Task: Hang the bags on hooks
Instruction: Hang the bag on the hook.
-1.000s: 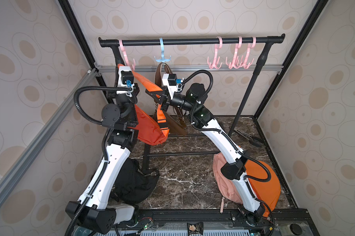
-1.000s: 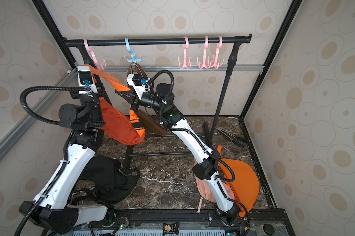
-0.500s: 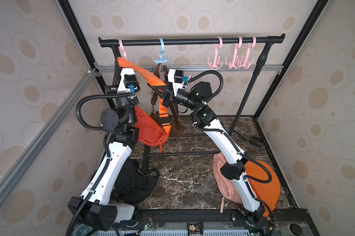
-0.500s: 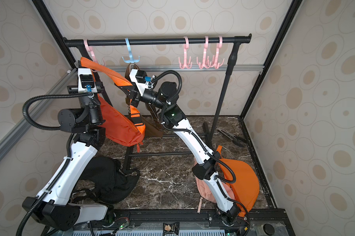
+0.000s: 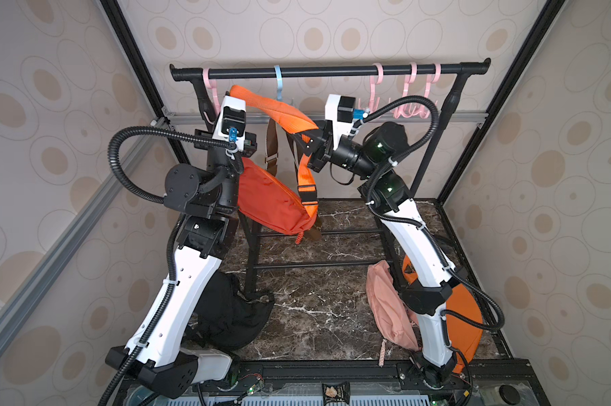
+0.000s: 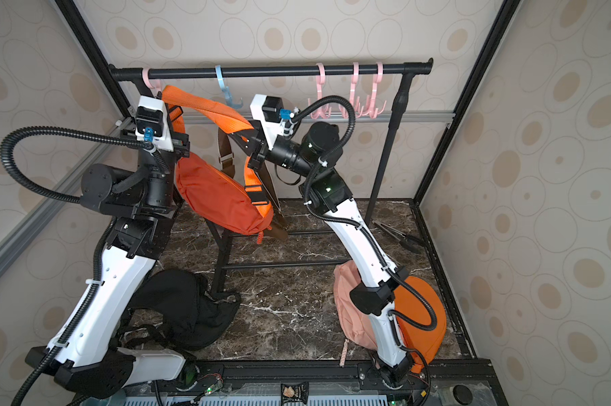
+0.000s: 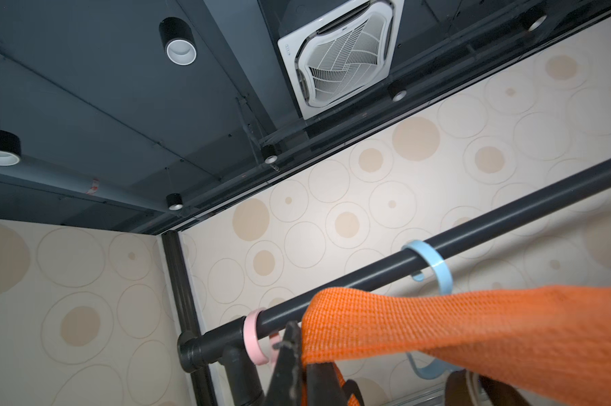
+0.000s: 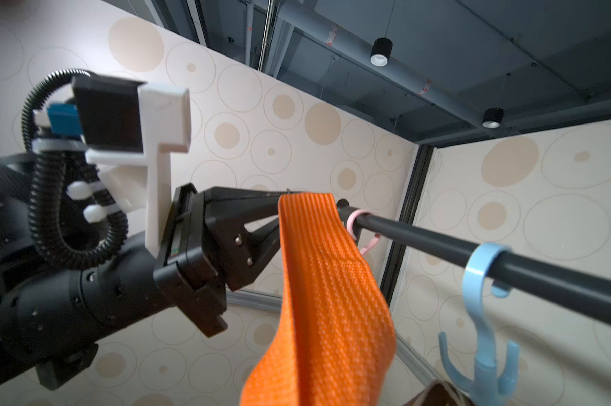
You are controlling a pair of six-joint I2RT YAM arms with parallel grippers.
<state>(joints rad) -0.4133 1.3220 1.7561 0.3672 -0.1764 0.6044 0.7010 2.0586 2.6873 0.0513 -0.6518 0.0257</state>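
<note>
The orange bag point(image 5: 272, 202) point(image 6: 212, 197) hangs below its orange strap point(image 5: 272, 107) point(image 7: 472, 327), which is stretched between my two grippers just under the black rail point(image 5: 332, 72). My left gripper point(image 5: 231, 95) point(image 7: 298, 339) is shut on the strap's left end, right beside the pink hook point(image 5: 209, 88) point(image 7: 256, 337) at the rail's left end. My right gripper point(image 5: 306, 135) point(image 6: 246, 135) is shut on the strap's other end, lower and to the right. The blue hook point(image 5: 278, 82) point(image 8: 481, 298) hangs behind the strap's middle. In the right wrist view the strap hides that gripper's jaws.
A brown bag's strap point(image 5: 271, 147) hangs from the blue hook. Three pink hooks point(image 5: 409, 88) sit at the rail's right end. On the floor lie a black bag point(image 5: 226, 316), a pink bag point(image 5: 385, 309), another orange bag point(image 5: 467, 316) and black tongs point(image 6: 399, 235).
Both arms have lifted the strap toward the rail. Both grippers rose and moved right, keeping the strap stretched between them.
</note>
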